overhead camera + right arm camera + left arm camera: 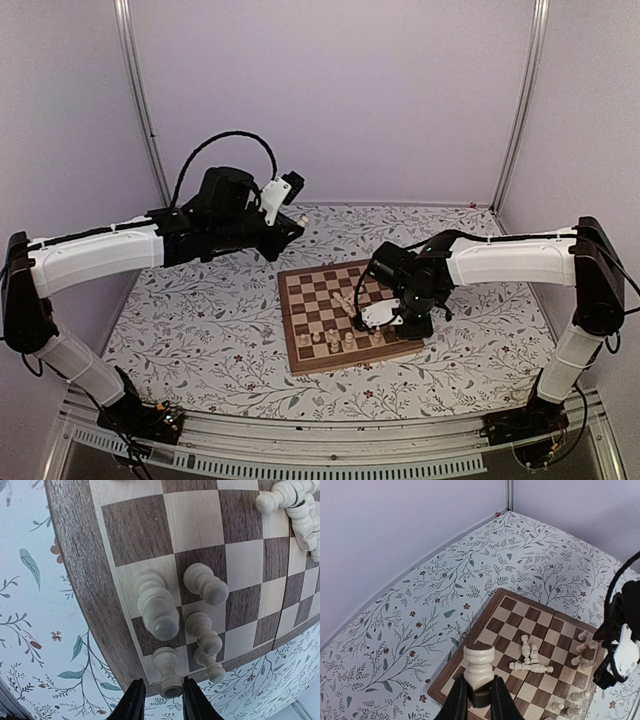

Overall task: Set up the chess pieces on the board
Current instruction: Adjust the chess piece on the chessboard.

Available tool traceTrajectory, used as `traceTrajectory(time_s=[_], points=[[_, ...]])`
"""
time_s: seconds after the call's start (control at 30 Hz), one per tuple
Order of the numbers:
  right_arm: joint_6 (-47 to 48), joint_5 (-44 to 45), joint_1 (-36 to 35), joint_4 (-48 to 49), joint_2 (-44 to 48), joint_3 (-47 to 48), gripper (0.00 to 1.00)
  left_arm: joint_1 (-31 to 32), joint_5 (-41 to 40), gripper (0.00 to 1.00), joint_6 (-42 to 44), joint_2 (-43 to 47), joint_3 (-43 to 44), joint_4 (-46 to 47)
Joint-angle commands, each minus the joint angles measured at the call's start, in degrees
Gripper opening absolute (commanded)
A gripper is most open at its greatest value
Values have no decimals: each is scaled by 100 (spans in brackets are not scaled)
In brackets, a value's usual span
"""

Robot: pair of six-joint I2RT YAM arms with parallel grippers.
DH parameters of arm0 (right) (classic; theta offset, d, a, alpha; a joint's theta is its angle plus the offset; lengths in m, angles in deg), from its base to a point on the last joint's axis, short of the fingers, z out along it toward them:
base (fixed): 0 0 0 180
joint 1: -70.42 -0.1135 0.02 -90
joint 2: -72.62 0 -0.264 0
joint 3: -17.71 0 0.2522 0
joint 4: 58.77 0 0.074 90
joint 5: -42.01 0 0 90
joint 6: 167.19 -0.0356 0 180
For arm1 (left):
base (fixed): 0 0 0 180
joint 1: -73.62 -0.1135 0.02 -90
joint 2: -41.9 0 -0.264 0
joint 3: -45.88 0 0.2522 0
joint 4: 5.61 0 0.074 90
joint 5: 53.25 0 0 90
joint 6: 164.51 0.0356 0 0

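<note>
The floral tablecloth (200, 320) covers the table. The board (300, 290) lies on it, in front of the right arm. The left gripper (480, 700) hangs high near the board's far left corner, its jaws closed on one upright cream piece (479, 667). The right gripper (164, 700) is low at the board's near edge. Its jaws stand narrowly apart around a standing rook (168, 672), with a small gap on one side. Other chess pieces (335, 340) stand in the near rows, and a few fallen pieces (530, 662) lie in the centre.

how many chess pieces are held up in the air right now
1: a cream chess piece clamped upright in the left gripper. The right gripper only straddles another piece standing at the board edge. None seem hidden.
</note>
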Motion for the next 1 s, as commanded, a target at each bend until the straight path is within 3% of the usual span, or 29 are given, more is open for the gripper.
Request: traceTrajectory(time_s=[0.0,0.3,0.57,0.97], points=[[-76,-220,-47,-45,-67,137,30,82,75,0,71,11,158,-75],[-63,-321,-44,69,-229,159,27,124,75,0,79,-59,180,-111],[-30,-291,-44,-40,-198,145,14,143,92,0,92,-105,193,-138],[35,-81,139,-139,-19,30,12,168,128,0,85,-141,219,-167]])
